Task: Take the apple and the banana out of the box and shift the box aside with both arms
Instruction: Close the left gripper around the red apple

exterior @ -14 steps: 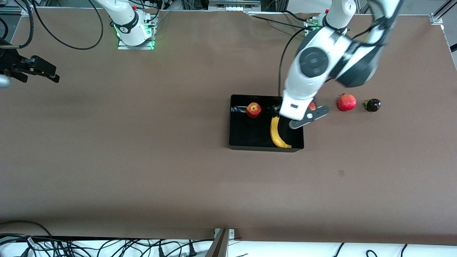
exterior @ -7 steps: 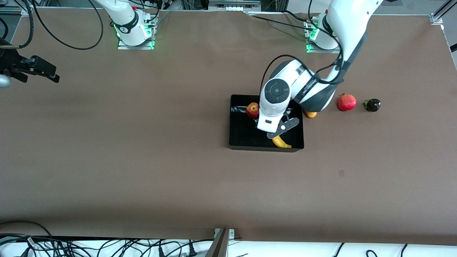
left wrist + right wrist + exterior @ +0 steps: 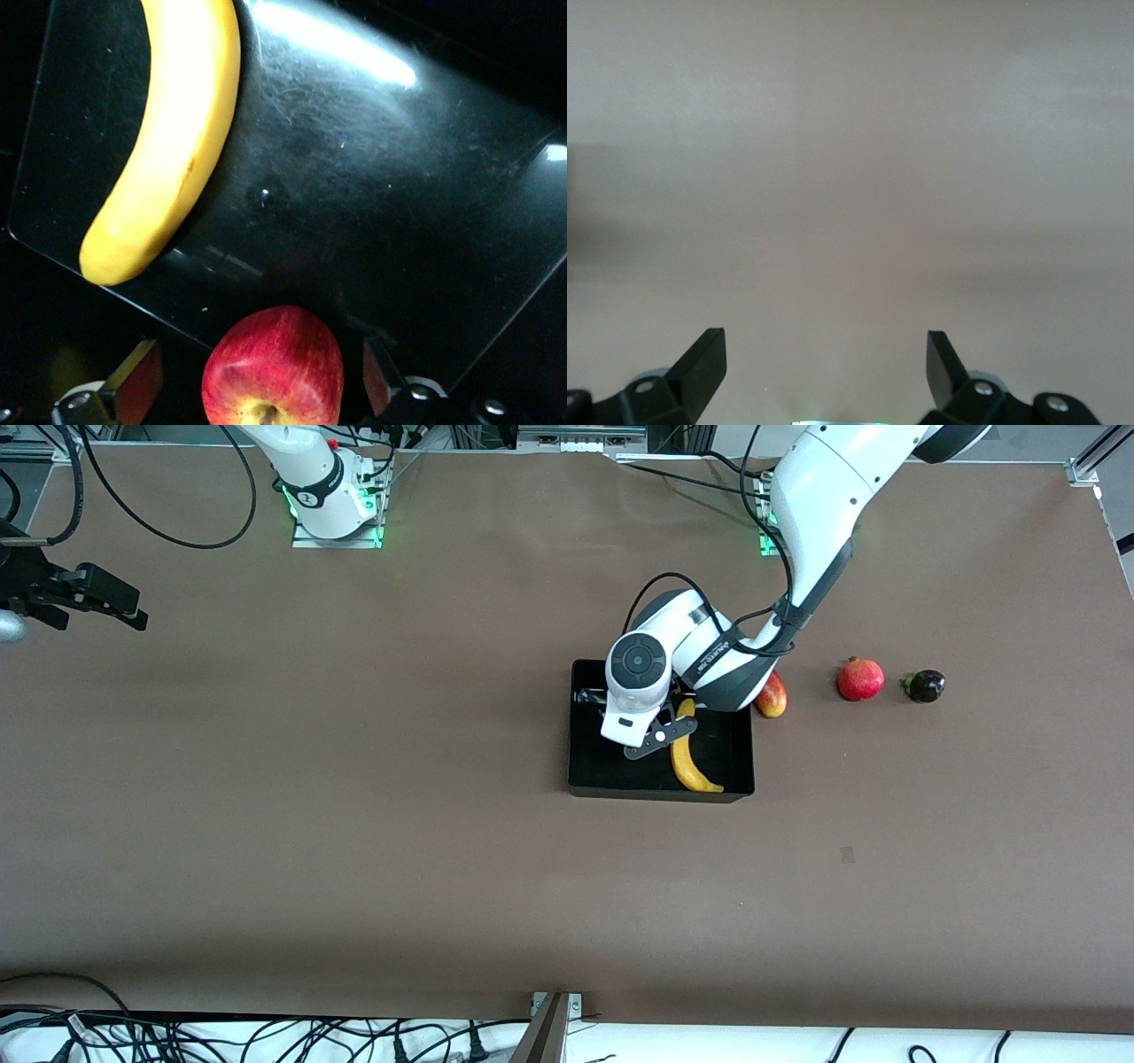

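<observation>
Two fruits are seen inside the box (image 3: 660,779): the banana (image 3: 687,760) lies in the box toward the left arm's end, and the apple (image 3: 273,365) sits in the part of the box farthest from the front camera, hidden in the front view under the left wrist. Over the last second the left gripper (image 3: 257,390) has been swung from the box wall at the left arm's end, across the banana, to a spot over the apple, and lowered. Its jaws are held wide apart, one finger on each side of the apple, not yet clamped, as shown in the left wrist view. This is judged as the approach being finished and the apple grasp being next; nothing has been taken out of the box so far. The right gripper (image 3: 824,372) is parked well away from the box over bare desk (image 3: 354,824) at the right arm's end, jaws apart and empty; that arm is waiting. Outside the box, a mango (image 3: 772,695) lies just beside the box wall toward the left arm's end, with a pomegranate (image 3: 860,679) and a dark round fruit (image 3: 924,685) farther from the box in the same direction. Closing is judged to need care: the apple is round and sits near the box wall, so a finger may catch the wall or the apple may roll. The box move is still to be done.
</observation>
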Motion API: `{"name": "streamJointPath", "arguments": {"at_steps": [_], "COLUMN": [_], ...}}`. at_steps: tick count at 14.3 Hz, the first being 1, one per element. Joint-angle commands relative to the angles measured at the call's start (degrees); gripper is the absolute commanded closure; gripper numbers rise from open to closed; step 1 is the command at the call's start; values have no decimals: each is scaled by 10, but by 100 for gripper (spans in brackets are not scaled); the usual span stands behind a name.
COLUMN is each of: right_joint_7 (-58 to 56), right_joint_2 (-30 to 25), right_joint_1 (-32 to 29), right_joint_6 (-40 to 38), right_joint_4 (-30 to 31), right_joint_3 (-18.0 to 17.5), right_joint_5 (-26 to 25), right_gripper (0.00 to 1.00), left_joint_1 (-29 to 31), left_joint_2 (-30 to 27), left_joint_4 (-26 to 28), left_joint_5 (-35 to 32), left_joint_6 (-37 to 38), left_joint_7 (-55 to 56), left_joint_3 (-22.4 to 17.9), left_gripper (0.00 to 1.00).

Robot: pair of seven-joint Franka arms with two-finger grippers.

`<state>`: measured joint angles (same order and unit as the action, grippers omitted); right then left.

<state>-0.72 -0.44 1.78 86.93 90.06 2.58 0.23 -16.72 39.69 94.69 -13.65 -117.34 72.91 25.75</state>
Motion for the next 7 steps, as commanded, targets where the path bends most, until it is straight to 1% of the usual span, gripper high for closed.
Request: {"name": "streamJointPath", "arguments": {"at_steps": [1,5,7], "right_joint_7": [-8,-8,-8], "right_joint_2": [3,3,3], "right_joint_1": [-2,-2,-2], "right_joint_6": [-3,-3,-3], "right_joint_4": [-9,-9,-9], "right_joint_3": [0,0,0], "right_joint_5": [-5,-5,-5], "right_gripper": [0,0,0], "left_joint_1": [0,-1,-1], "left_joint_2": [11,16,16], "left_joint_4": [-7,2,24], "left_joint_5": [-9,-9,-11], "left_joint_6": [1,-5,-28], "left_joint_7": [14,37,41], "left_joint_3": [15,20,23], "left_gripper": [0,0,0]}}
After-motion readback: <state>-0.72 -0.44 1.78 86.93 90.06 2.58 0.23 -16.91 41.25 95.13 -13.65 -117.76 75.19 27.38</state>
